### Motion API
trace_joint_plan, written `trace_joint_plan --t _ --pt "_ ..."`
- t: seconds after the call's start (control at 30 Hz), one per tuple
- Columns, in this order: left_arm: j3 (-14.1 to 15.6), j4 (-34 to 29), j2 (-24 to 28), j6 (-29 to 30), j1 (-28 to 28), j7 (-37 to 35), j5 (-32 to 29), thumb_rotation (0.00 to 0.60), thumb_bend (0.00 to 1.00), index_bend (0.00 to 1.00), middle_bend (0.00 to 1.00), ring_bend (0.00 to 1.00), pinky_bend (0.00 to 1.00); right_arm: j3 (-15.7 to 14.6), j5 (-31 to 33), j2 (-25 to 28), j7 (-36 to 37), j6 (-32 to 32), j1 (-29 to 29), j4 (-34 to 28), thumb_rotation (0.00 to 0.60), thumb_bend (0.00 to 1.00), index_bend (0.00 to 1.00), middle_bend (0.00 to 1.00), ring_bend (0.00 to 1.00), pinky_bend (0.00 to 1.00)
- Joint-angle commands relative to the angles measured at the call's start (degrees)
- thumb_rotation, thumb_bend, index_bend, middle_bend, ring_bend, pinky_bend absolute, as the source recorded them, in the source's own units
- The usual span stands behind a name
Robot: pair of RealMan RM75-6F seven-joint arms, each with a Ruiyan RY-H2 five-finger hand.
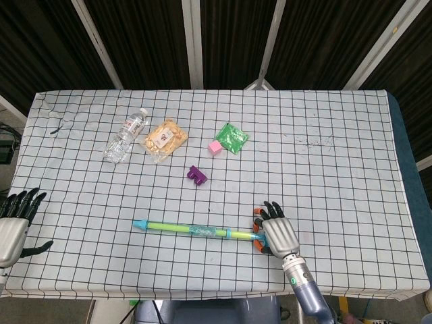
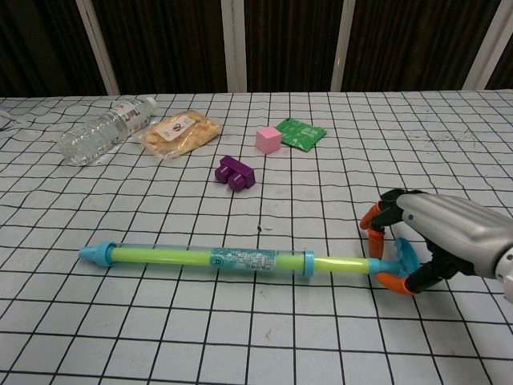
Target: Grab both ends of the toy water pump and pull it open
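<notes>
The toy water pump [image 1: 189, 230] lies lengthwise near the table's front edge, a green-yellow tube [image 2: 192, 257] with a blue cap at its left end and a blue handle [image 2: 403, 256] at its right. My right hand [image 2: 437, 237] curls its orange-tipped fingers and thumb around that handle; in the head view the right hand [image 1: 278, 234] covers the pump's right end. My left hand [image 1: 12, 226] hovers off the table's left edge, fingers spread, holding nothing, far from the blue cap.
At the back left lie a clear plastic bottle [image 1: 125, 135] and a snack bag [image 1: 164, 139]. A pink cube [image 1: 215, 146] and a green packet [image 1: 232, 138] sit behind the middle. A purple block [image 1: 197, 175] lies just behind the pump.
</notes>
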Motion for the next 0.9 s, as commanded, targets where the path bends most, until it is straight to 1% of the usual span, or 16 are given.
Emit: trace_joint_plan --t 0.03,0.17,0.27,0.33,0.43,0.5,0.67,0.77,0.9 --pt "-0.24 -2.0 0.59 -2.0 -1.04 0.28 -0.9 0.6 0.08 0.11 0.03 0.0 0.02 0.17 -0.41 0.66 0.93 -0.05 0.11 -0.11 0.6 0.45 0.68 0.25 0.0 0.0" --pt "-1.68 -4.64 1.19 -5.71 -4.01 4.49 -2.56 0.6 0.12 0.22 0.09 0.0 0.05 0.34 -0.97 1.84 1.72 -0.15 0.37 -0.67 0.6 0.45 0.68 0.25 0.0 0.0" --pt "-3.32 -7.14 0.75 -8.66 -6.59 8.16 -5.12 0.6 0.15 0.3 0.16 0.01 0.08 0.49 -0.87 2.52 2.38 -0.18 0.43 -1.06 0.6 0.45 0.68 0.25 0.0 0.0" --pt "-4.32 -8.59 0.24 -10.43 -8.16 10.29 -7.04 0.6 0.18 0.36 0.22 0.04 0.11 0.57 -0.79 2.8 2.68 -0.19 0.47 -1.17 0.6 0.45 0.68 0.25 0.0 0.0" --pt "-6.2 -10.5 -1.27 -12.9 -10.97 14.52 -10.71 0.6 0.22 0.44 0.26 0.04 0.12 0.65 -0.6 3.18 3.14 -0.18 0.51 -1.39 0.6 0.45 0.68 0.25 0.0 0.0" --pt "-7.41 -11.29 -2.69 -14.29 -12.94 17.69 -13.58 0.6 0.23 0.45 0.27 0.04 0.12 0.66 -0.5 3.39 3.36 -0.14 0.52 -1.54 0.6 0.45 0.68 0.25 0.0 0.0" --pt "-9.18 -12.2 -6.0 -17.35 -17.42 24.6 -20.22 0.6 0.23 0.43 0.25 0.04 0.12 0.79 -0.13 3.49 3.45 0.16 0.57 -1.91 0.6 0.45 0.68 0.25 0.0 0.0" --pt "-9.36 -13.15 -7.79 -18.21 -19.3 28.11 -24.04 0.6 0.23 0.42 0.23 0.04 0.12 1.08 -0.32 3.23 3.16 0.68 0.72 -1.85 0.6 0.45 0.68 0.25 0.0 0.0" --pt "-9.19 -14.89 -11.17 -17.47 -21.23 32.36 -29.64 0.6 0.23 0.42 0.23 0.04 0.12 1.24 -0.07 3.23 2.88 0.75 0.95 -2.02 0.6 0.45 0.68 0.25 0.0 0.0"
